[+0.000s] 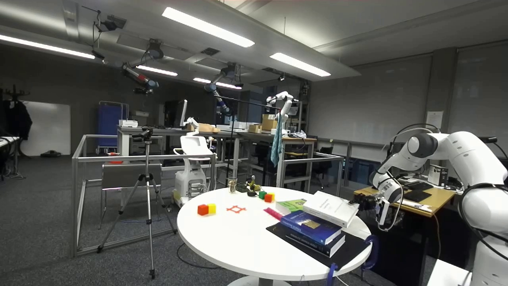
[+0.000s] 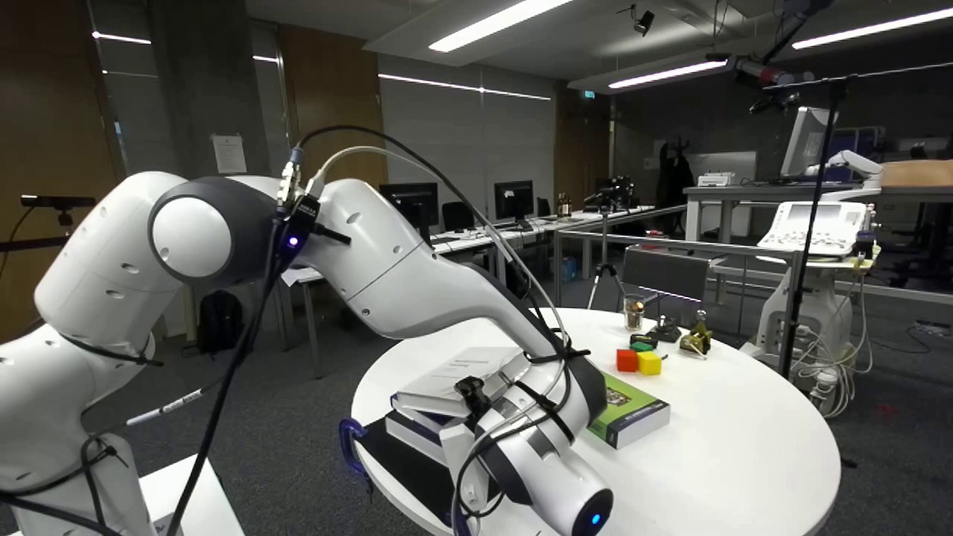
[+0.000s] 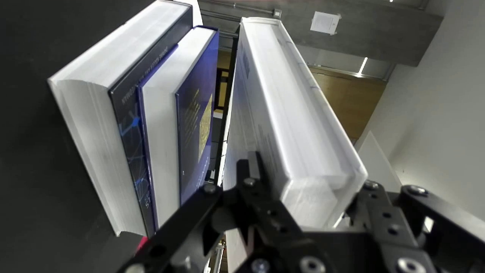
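Note:
A thick white book is held by one end in my gripper, its jaws shut on the covers from both sides. One finger lies along a cover; the opposite fingertip is hidden behind the book. Tilted, the white book hangs over a stack: a blue book with a gold picture on top of a dark-spined book. A gap shows between the blue book and the white one in the wrist view; contact at the far edge cannot be told. Beneath the stack lies a black mat.
Beside the stack lie a green book and a pink strip. Farther over the round white table are red and yellow cubes, a red lattice and a glass. Blue clamps grip the edge.

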`<control>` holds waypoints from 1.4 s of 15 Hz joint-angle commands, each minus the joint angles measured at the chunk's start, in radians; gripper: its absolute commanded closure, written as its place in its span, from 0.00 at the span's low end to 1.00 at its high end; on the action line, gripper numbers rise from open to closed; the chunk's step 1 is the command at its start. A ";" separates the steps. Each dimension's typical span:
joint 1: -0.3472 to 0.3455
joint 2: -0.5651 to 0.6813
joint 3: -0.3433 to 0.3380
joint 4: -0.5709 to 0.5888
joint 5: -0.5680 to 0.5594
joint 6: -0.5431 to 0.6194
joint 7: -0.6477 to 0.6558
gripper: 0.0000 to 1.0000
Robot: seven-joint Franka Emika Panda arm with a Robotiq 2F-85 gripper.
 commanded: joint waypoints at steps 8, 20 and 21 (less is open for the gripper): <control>0.192 -0.129 -0.124 -0.194 0.195 0.016 -0.057 0.81; 0.300 -0.124 -0.178 -0.242 0.249 0.032 -0.123 0.81; 0.304 -0.123 -0.179 -0.245 0.259 0.033 -0.126 0.81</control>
